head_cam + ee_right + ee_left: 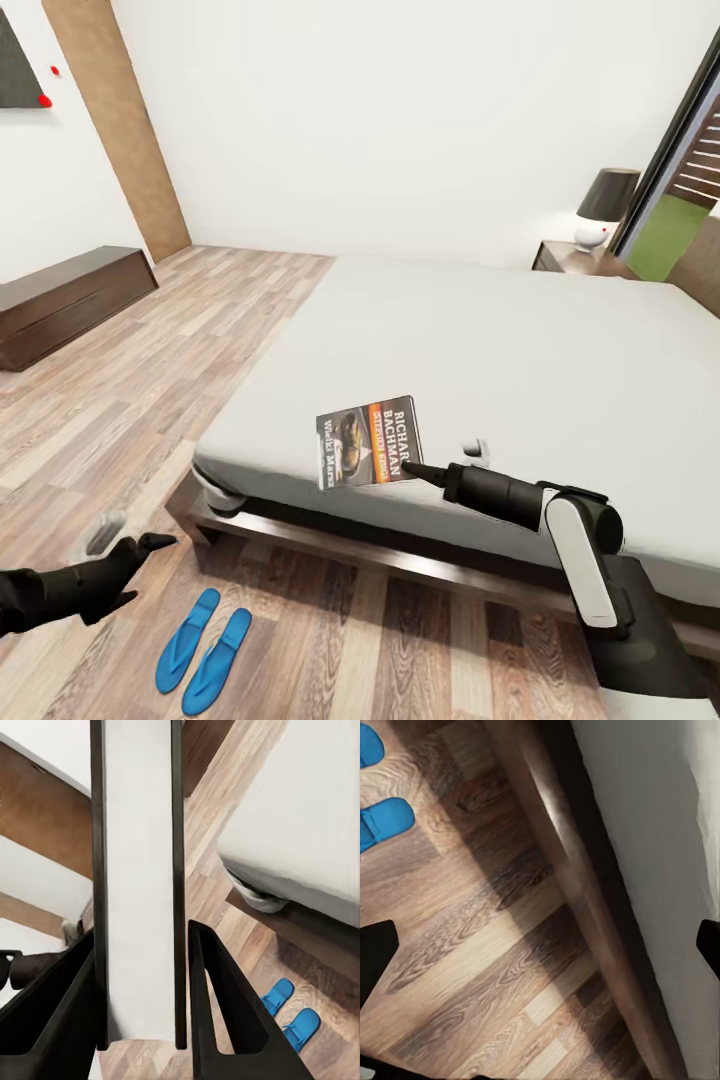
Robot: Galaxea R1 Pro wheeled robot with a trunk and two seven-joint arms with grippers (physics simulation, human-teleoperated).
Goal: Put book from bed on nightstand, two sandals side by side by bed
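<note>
My right gripper (412,468) is shut on the book (368,441), a dark paperback with orange-white lettering, and holds it upright just above the near edge of the grey mattress of the bed (520,350). In the right wrist view the book (139,885) shows edge-on, its white pages clamped between the black fingers (217,1005). The two blue sandals (203,650) lie side by side on the floor by the bed's near corner, also seen as sandals (376,802) and sandals (291,1012). My left gripper (140,560) hangs open above the floor left of the sandals. A nightstand (572,258) stands beyond the bed.
A lamp (603,208) with a dark shade stands on the nightstand. A long low dark cabinet (68,300) runs along the left wall. The bed's dark wooden frame (585,885) edges the plank floor (130,400). A window (690,190) is at the far right.
</note>
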